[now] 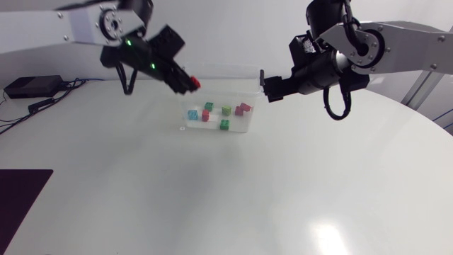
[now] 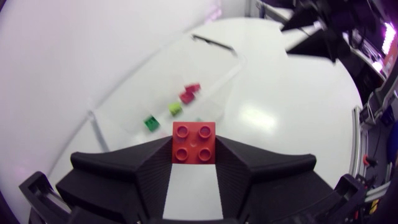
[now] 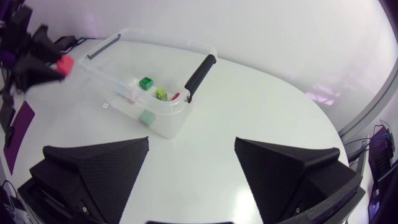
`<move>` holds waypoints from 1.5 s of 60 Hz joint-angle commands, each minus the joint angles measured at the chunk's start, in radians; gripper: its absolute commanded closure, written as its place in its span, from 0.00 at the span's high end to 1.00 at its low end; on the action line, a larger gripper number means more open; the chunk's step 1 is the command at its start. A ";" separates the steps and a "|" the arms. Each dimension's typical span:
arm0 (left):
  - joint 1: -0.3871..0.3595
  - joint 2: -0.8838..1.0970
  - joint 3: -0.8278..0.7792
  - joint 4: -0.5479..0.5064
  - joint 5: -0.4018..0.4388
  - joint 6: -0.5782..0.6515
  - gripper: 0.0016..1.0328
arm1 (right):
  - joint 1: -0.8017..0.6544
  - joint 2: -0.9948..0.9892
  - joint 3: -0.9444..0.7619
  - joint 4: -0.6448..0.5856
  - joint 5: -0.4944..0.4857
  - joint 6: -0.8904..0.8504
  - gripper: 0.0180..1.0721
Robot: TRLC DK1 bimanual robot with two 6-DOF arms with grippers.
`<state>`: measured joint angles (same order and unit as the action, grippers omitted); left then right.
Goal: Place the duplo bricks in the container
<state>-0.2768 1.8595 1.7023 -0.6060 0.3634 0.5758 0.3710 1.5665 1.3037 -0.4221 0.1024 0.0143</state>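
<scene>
**Gripping a red four-stud plastic duplo brick (image 2: 194, 142) in the air beside the container**

The left fingers (image 2: 140, 174) are clamping this brick from two sides at their tips, with its four studs facing the wrist camera. They are holding it clear of the white round surface (image 1: 283, 191), near the left end of the clear plastic container (image 1: 212, 128), which is lying just ahead of them.

Inside the container, seven small loose bricks are lying on its floor: a blue brick (image 1: 192, 114), a red one (image 1: 205, 115), two green ones (image 1: 209, 106), a lime one (image 1: 226, 110) and two dark red ones (image 1: 243, 108).

The right fingers (image 3: 93, 168) are standing wide apart with nothing between them. They are hovering above the surface at the container's right end, with the container ahead of them. A black bar handle (image 3: 200, 74) is sitting on the container's near rim on that side.
</scene>
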 commanded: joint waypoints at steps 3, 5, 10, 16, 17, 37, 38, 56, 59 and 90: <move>0.033 0.090 0.152 0.078 0.019 -0.156 0.04 | 0.002 -0.034 -0.026 0.000 0.017 -0.011 0.95; 0.036 0.129 0.186 0.115 0.019 -0.182 0.04 | 0.003 -0.037 -0.026 0.000 0.019 -0.011 0.95; 0.039 0.268 0.329 0.130 -0.003 -0.235 0.05 | 0.003 -0.049 -0.034 -0.001 0.022 -0.011 0.95; 0.031 0.403 0.465 0.123 -0.055 -0.254 0.07 | 0.003 -0.056 -0.041 -0.001 0.028 -0.008 0.95; 0.030 0.426 0.491 0.114 -0.061 -0.260 0.07 | 0.003 -0.056 -0.043 -0.001 0.029 -0.008 0.95; 0.004 0.506 0.620 0.040 -0.175 -0.275 0.79 | 0.005 -0.080 -0.063 -0.001 0.040 -0.010 0.95; 0.004 0.501 0.620 0.035 -0.178 -0.275 0.83 | 0.005 -0.082 -0.063 -0.001 0.042 -0.011 0.95; 0.007 0.228 0.504 -0.055 -0.221 -0.330 0.96 | 0.016 -0.125 -0.075 -0.018 0.042 -0.010 0.95; 0.005 0.136 0.448 -0.055 -0.221 -0.355 0.96 | 0.016 -0.141 -0.080 -0.021 0.045 -0.010 0.95; 0.168 -0.628 -0.414 0.183 -0.440 -0.387 0.96 | -0.141 -0.487 -0.343 0.023 0.066 -0.071 0.95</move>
<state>-0.1543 1.3067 1.4330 -0.4610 -0.0631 0.1982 0.2646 1.1397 1.0348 -0.4263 0.1596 -0.0208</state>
